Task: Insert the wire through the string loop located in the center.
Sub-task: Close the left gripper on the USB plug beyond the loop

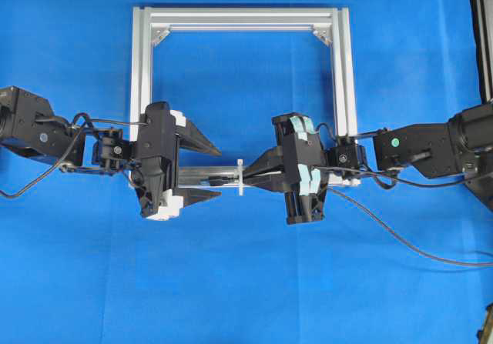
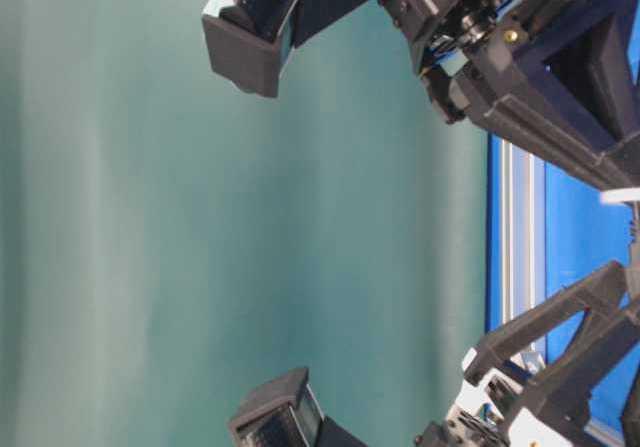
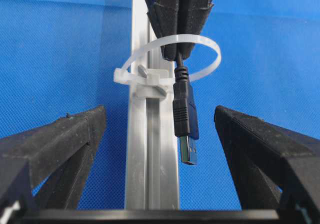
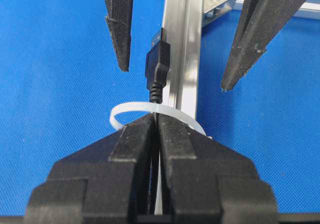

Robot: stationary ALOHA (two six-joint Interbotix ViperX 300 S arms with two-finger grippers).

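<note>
Tabletop [image 1: 246,282] covered edge to edge in bright blue cloth, faintly wrinkled, evenly lit, soft shadows only. Behind it in table-level view, plain teal-green backdrop [image 2: 200,217] with soft vertical folds fills background. Dark vertical strip [image 1: 484,36] at overhead view's upper right edge; nature unclear.

2 grippers [image 1: 218,168] [image 1: 258,176], 1 wire [image 3: 185,115] (plug-tipped), 1 string loop [image 3: 172,58], 1 frame [image 1: 240,18]
</note>
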